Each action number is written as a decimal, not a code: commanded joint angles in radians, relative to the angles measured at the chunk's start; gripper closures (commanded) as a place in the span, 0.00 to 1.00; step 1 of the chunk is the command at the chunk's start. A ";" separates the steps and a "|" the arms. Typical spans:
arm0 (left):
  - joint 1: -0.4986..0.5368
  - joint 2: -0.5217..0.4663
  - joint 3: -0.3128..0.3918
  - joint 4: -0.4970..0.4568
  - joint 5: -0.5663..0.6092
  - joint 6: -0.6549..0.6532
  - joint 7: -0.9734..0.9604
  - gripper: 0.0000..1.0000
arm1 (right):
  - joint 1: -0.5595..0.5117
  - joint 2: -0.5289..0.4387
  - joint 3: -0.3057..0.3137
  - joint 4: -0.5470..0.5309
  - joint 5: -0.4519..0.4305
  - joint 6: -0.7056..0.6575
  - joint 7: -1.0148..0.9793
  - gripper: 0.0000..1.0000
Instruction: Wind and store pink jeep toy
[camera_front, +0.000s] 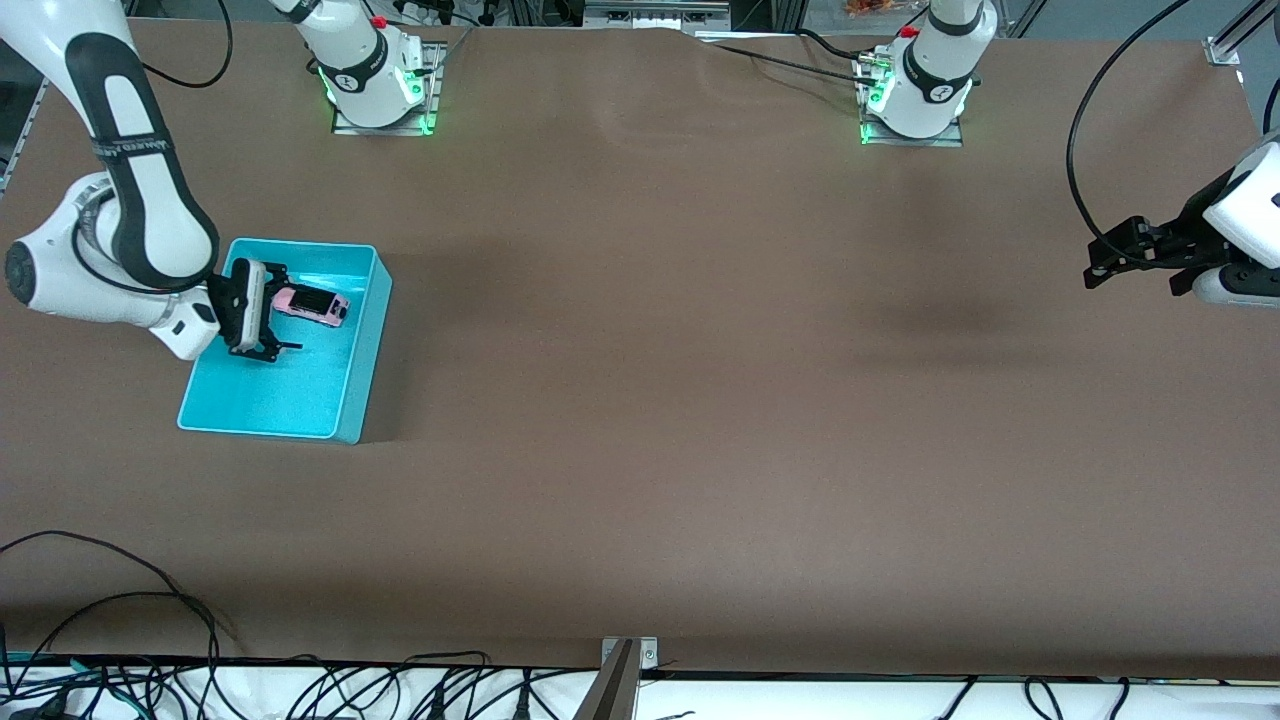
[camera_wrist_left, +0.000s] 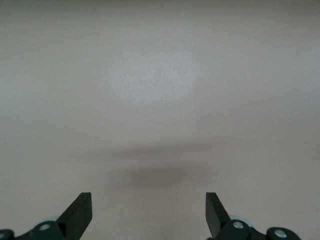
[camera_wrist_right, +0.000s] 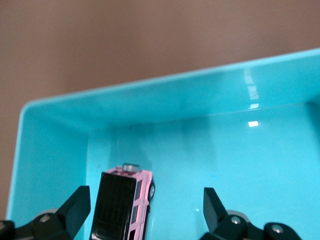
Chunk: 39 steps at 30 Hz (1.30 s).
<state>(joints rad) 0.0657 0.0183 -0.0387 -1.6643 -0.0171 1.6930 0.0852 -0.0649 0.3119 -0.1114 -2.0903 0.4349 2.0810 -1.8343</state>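
Listing status: storing step looks all but done; judged from the toy lying loose inside the bin.
Pink jeep toy (camera_front: 311, 305): in the cyan bin (camera_front: 340, 405), on the bin floor, in the half farther from the front camera; black rear roof up, not gripped.
Toy long axis: runs across the bin's width, tilted a little, one end pointing at the right gripper and the other toward the bin's wall on the table-centre side.
Right gripper (camera_front: 283, 309): inside the bin's opening, jaws spread wide and holding nothing; the wrist view shows the toy (camera_wrist_right: 122, 205) between the two fingers without clear contact.
Key relation: toy sits just ahead of the right gripper's fingertips, its length roughly in line with the reach; a straight lift away should clear it, provided neither finger snags the body.
Nearer arm: the right, by far.
Left gripper (camera_front: 1135, 262): waiting over bare table at the left arm's end, well apart from the bin; jaws wide, empty (camera_wrist_left: 149, 212).
Cyan bin, position: toward the right arm's end of the table, nothing else visible inside it.
Surface: brown table (camera_front: 680, 400) covering, flat, with soft arm shadows.
Room: two arm bases with green lights along the table edge farthest from the camera; loose black cables (camera_front: 300, 690) along the nearest edge.
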 joint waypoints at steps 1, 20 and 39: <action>-0.003 0.011 0.002 0.027 -0.012 -0.009 0.005 0.00 | 0.005 -0.063 0.030 0.052 0.013 -0.049 0.203 0.00; -0.003 0.011 0.002 0.027 -0.012 -0.009 0.005 0.00 | 0.008 -0.125 0.160 0.443 -0.252 -0.418 1.162 0.00; -0.003 0.011 0.002 0.027 -0.012 -0.009 0.005 0.00 | 0.050 -0.128 0.170 0.699 -0.492 -0.678 1.814 0.00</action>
<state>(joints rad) 0.0657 0.0183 -0.0388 -1.6642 -0.0171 1.6930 0.0852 -0.0177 0.1686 0.0631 -1.4512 -0.0129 1.4357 -0.1062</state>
